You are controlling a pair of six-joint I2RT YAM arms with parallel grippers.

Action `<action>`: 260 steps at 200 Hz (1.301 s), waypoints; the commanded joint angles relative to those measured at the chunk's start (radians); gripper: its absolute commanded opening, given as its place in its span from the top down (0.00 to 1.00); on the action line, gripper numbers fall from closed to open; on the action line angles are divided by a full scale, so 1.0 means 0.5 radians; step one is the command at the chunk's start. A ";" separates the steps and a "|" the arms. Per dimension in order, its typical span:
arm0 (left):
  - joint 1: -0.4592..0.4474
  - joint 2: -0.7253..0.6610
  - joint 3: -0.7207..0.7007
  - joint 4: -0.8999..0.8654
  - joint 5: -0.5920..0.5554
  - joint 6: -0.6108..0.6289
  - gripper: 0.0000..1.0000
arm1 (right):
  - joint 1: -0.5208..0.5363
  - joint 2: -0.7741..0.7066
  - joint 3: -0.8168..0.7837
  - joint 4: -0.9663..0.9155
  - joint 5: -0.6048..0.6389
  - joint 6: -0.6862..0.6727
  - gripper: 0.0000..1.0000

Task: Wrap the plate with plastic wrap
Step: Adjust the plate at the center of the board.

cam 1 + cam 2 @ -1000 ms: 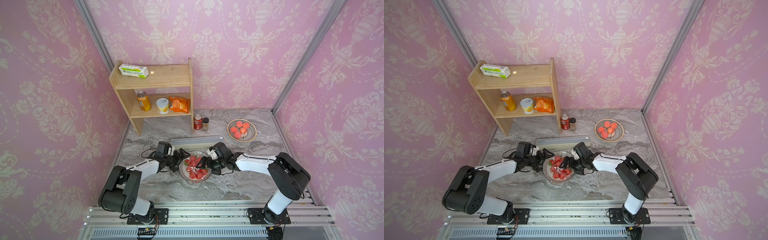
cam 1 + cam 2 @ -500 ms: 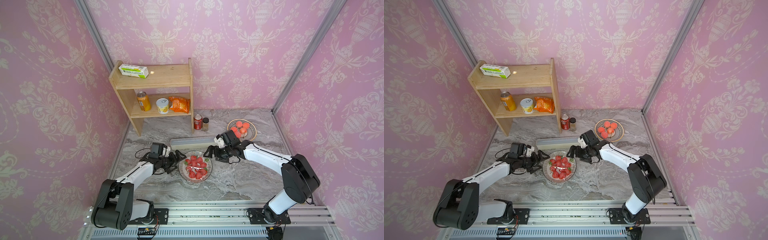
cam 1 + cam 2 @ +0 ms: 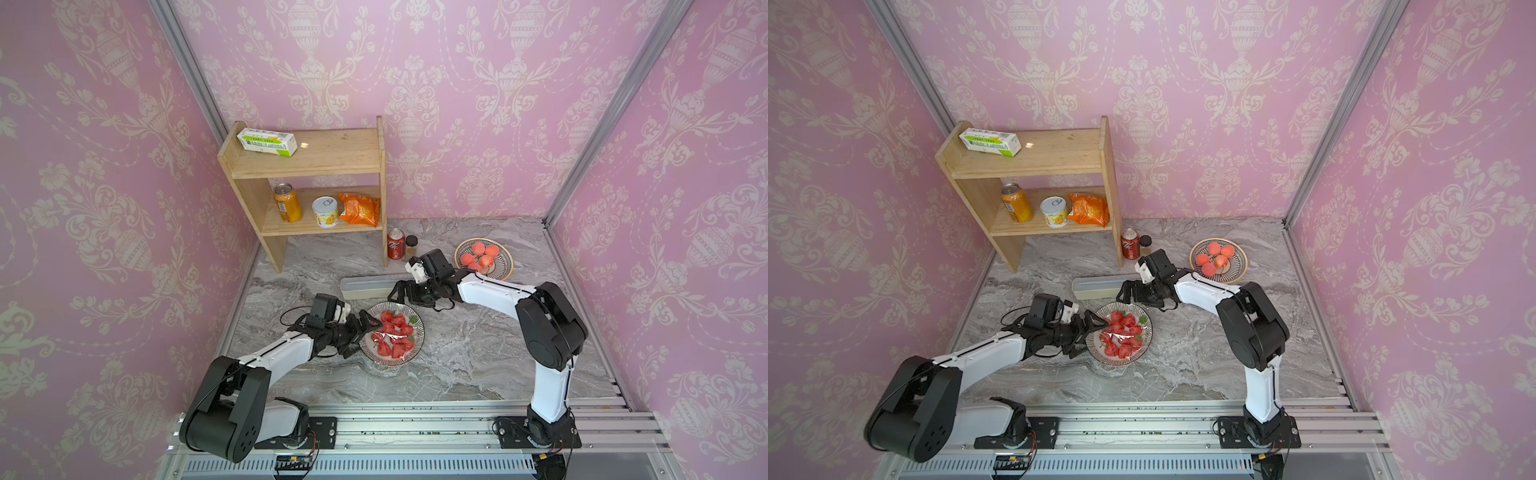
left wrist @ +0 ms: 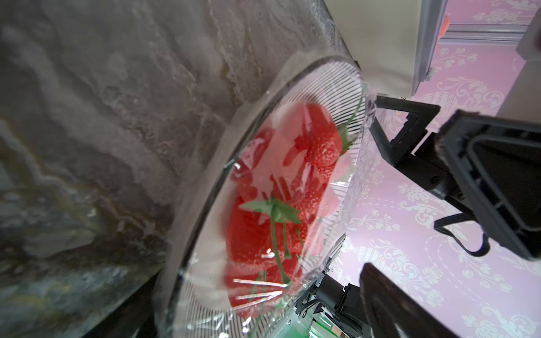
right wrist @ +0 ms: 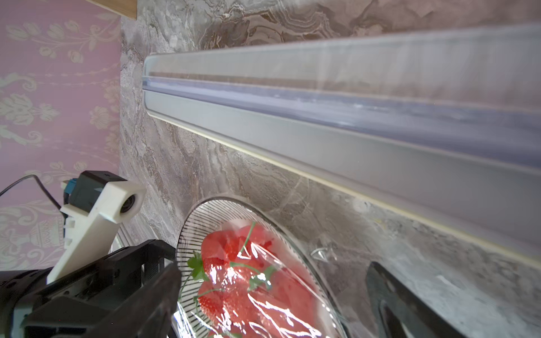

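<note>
While plastic wrap (image 5: pixel 263 292) is covering the plate (image 3: pixel 419 345), we are hovering.
Left gripper (image 3: pixel 362 336) and right gripper (image 3: pixel 402 293) are gaping wide, empty.

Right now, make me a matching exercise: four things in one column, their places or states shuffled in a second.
1 green-and-white carton
2 orange snack bag
3 red soda can
4 plate of strawberries

A on the marble tabletop beside the wooden shelf
B shelf's top board
C covered with plastic wrap
D shelf's lower board

Pairs: 1-B, 2-D, 3-A, 4-C
</note>
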State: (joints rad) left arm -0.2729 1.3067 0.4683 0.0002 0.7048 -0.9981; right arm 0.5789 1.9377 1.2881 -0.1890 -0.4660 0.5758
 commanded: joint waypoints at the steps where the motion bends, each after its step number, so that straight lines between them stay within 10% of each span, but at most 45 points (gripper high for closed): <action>1: -0.030 0.042 -0.045 0.157 0.023 -0.108 0.01 | 0.013 0.026 -0.031 0.114 -0.056 0.030 0.00; 151: 0.037 0.337 0.245 0.210 -0.043 0.021 0.01 | 0.154 -0.210 -0.653 0.710 -0.214 0.671 0.00; 212: 0.187 0.234 0.231 -0.077 -0.055 0.212 0.01 | 0.026 -0.447 -0.474 -0.170 0.234 0.104 0.00; 260: 0.187 0.154 0.125 -0.059 -0.031 0.162 0.01 | 0.041 -0.284 -0.273 0.061 0.084 0.058 0.00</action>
State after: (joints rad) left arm -0.1833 1.4124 0.5575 0.0032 0.6746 -0.9329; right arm 0.5884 1.7374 1.1053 -0.1841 -0.3988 0.6537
